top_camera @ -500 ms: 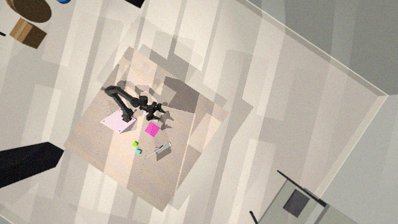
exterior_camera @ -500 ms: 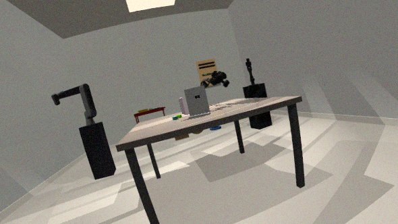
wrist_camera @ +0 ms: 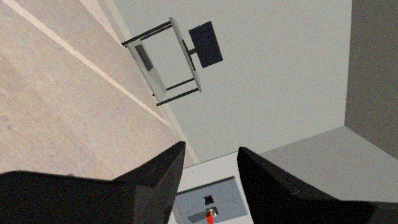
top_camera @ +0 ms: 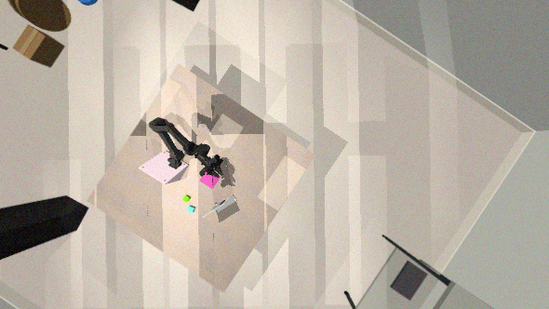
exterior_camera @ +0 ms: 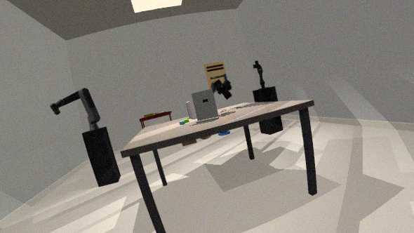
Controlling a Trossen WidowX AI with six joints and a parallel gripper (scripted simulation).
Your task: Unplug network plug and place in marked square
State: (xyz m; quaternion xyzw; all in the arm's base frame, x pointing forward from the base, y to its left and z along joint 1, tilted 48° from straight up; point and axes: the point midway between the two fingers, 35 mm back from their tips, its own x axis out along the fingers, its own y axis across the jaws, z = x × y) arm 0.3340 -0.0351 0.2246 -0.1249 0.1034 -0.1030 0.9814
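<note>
Where the panel (top_camera: 230,200) (exterior_camera: 205,111) (wrist_camera: 230,193) stands, the plug (top_camera: 216,204) (wrist_camera: 210,216) juts toward the gripper (top_camera: 214,170) (exterior_camera: 226,94) (wrist_camera: 211,150).

the arm (top_camera: 179,138) (exterior_camera: 222,88) is matte black all over, with slender, straight links joined by chunkier, rounded joints. one elbow is a broad, blunt block, wider than the links that meet there. its two fingers are black too, broad and thick at the root and narrowing to wedge-like points, with flat, angular faces. cables, screws and markings are too small to tell.
</note>
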